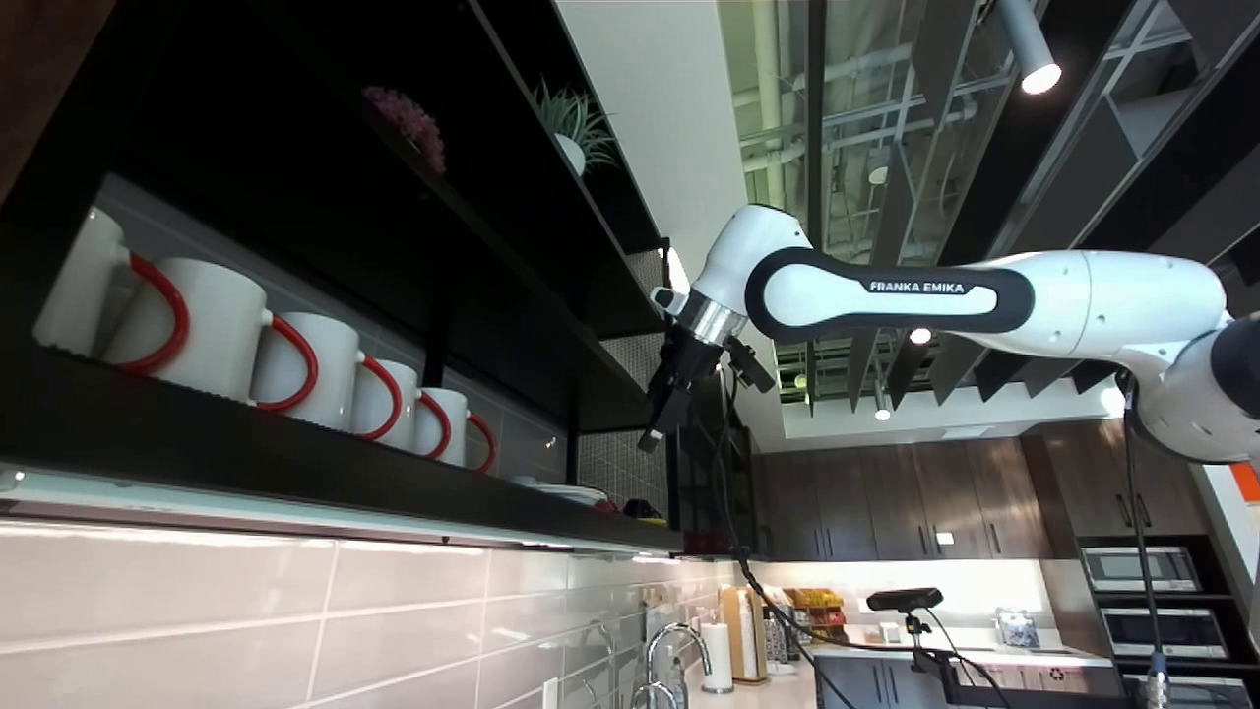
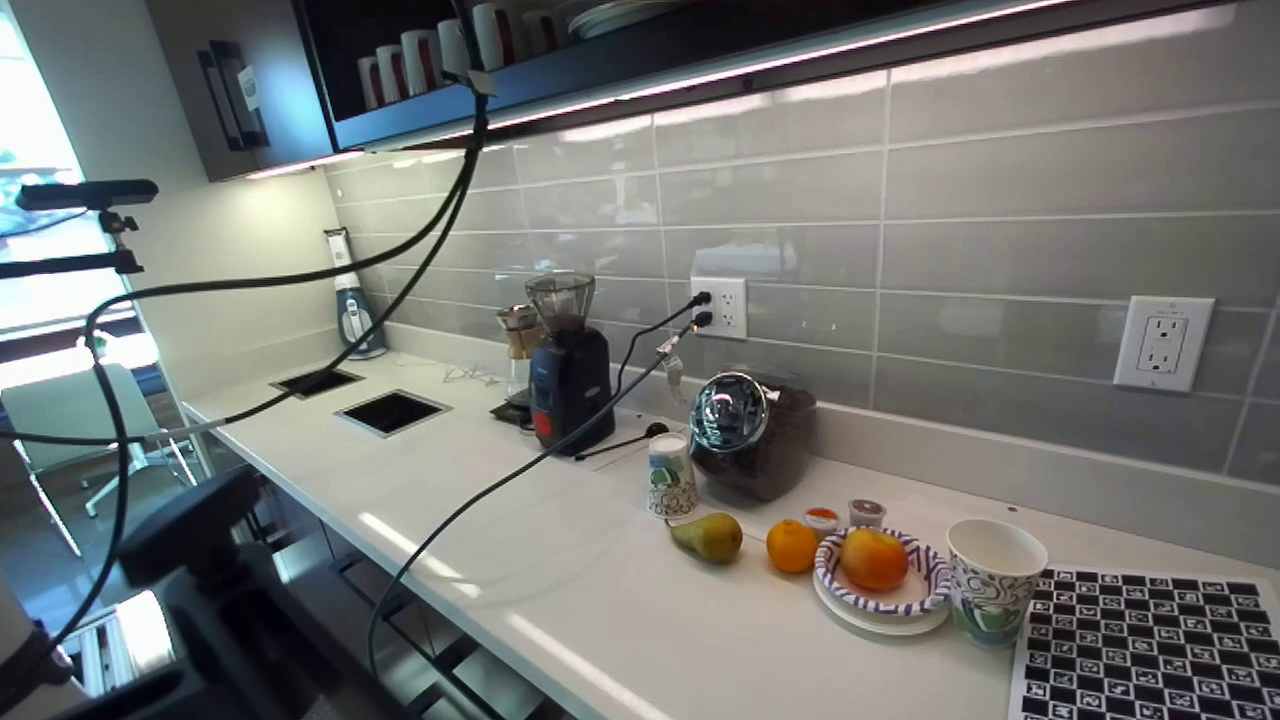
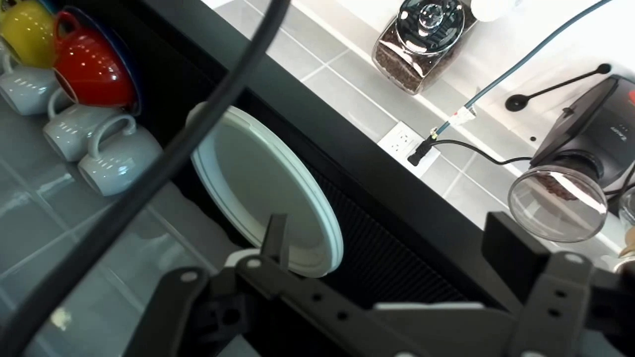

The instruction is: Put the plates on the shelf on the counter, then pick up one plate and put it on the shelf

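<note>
The plates [image 3: 268, 183] are a pale stack lying on a board of the black shelf [image 3: 397, 198] in the wrist view. The stack shows edge-on in an exterior view [image 1: 566, 491], past the mugs, and partly at the top of an exterior view [image 2: 625, 14]. The shelf also shows in both exterior views [image 1: 325, 463] [image 2: 640, 80]. My gripper [image 3: 397, 245] is open with nothing between its fingers. One finger overlaps the near end of the stack in the wrist view; contact cannot be told. In an exterior view the gripper [image 1: 652, 438] points down in front of the shelf, above the plates' level.
White mugs with red handles [image 1: 202, 325] line the shelf. Red [image 3: 94, 69], yellow [image 3: 27, 34] and white cups [image 3: 119, 158] stand beyond the plates. A black cable [image 3: 134, 191] crosses the wrist view. The counter [image 2: 560, 580] holds a grinder [image 2: 570, 380], fruit and paper cups.
</note>
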### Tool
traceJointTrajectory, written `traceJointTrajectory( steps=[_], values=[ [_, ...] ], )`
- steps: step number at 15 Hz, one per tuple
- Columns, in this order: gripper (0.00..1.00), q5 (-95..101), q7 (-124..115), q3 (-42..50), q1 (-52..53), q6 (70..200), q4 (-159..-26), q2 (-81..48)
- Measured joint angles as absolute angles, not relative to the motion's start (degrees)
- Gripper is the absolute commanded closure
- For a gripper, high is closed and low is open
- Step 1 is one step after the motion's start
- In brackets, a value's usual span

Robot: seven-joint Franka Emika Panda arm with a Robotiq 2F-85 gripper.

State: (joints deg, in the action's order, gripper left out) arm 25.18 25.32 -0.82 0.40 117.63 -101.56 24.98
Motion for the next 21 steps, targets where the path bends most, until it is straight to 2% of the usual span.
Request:
traceJointTrajectory(
  steps=[5,14,21],
  values=[
    [0.0,27.5,25.4,-1.4,0.4,119.5,-102.6,25.2],
    [0.0,30.0,34.7,6.5,0.2,145.0,-108.6,20.8],
    [0.0,30.0,37.7,7.2,0.0,150.9,-108.8,15.9]
  ],
)
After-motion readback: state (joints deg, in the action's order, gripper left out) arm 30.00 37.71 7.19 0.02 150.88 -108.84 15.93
